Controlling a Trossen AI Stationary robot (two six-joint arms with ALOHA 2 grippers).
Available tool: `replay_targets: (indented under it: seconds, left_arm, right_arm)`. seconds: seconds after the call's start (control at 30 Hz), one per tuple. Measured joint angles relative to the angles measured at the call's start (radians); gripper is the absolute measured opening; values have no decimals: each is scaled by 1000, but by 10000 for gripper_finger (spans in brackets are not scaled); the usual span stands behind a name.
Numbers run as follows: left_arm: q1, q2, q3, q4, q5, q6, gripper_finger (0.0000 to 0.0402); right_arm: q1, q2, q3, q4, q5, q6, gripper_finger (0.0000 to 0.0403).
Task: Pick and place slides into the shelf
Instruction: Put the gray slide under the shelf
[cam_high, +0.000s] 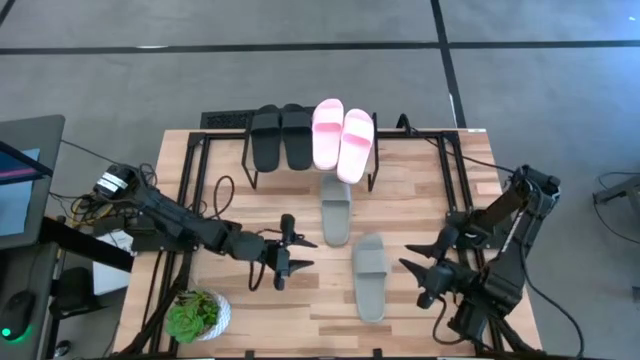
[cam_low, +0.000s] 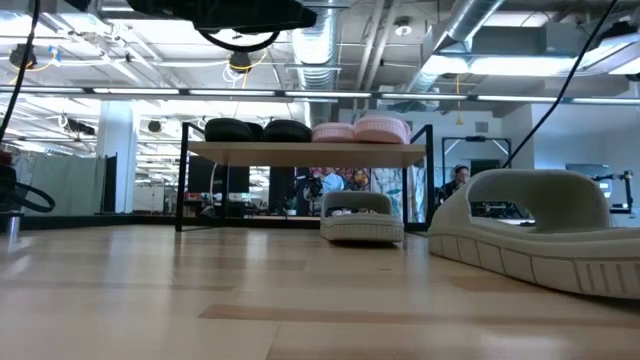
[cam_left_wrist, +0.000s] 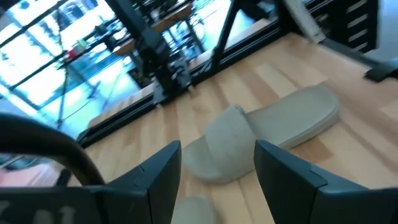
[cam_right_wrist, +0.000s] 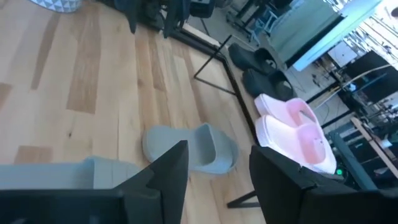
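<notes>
The shelf (cam_high: 310, 160) is sitting at the far edge of the table (cam_high: 240, 310), and it is carrying four slides on its plank top: the black pair (cam_high: 281, 137) on its left half, the pink pair (cam_high: 342, 139) right beside them on its right half. From the low view the same row is showing on the plank, black humps then pink ones, with the shelf's thin dark legs standing under it.

The grey-green pair is down on the table, in front of the shelf. One grey-green slide (cam_high: 336, 210) is lying just in front of the shelf, below the pink pair; the other grey-green slide (cam_high: 369, 277) is lying farther out from the shelf and slightly to the right, apart from its partner.

The left gripper (cam_high: 287, 253) is hovering over the table in front of the shelf, left of both loose slides, fingers partly open and gripping nothing; its wrist camera is looking between them at a grey-green slide on the wood. The right gripper (cam_high: 425, 270) is hanging just right of the outer grey-green slide, fingers parted and empty, not touching it. A small potted plant (cam_high: 197, 315) is standing at the near left corner, well away from the shelf.
</notes>
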Motion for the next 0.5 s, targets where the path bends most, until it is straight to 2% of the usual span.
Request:
replay_targets:
  seconds: [0.1, 0.23, 0.37, 0.5]
  left_arm:
    - [33, 1, 0, 13, 85, 1, 192]
    - [59, 59, 2, 89, 142, 12, 192]
    - [72, 195, 73, 107, 193, 28, 192]
    - [78, 338, 183, 91, 199, 58, 192]
  right_arm:
    - [23, 0, -27, -46, 11, 88, 153]
    - [44, 1, -64, -110, 25, 196, 145]
    - [54, 1, -95, -175, 35, 309, 137]
    - [58, 0, -125, -172, 36, 341, 132]
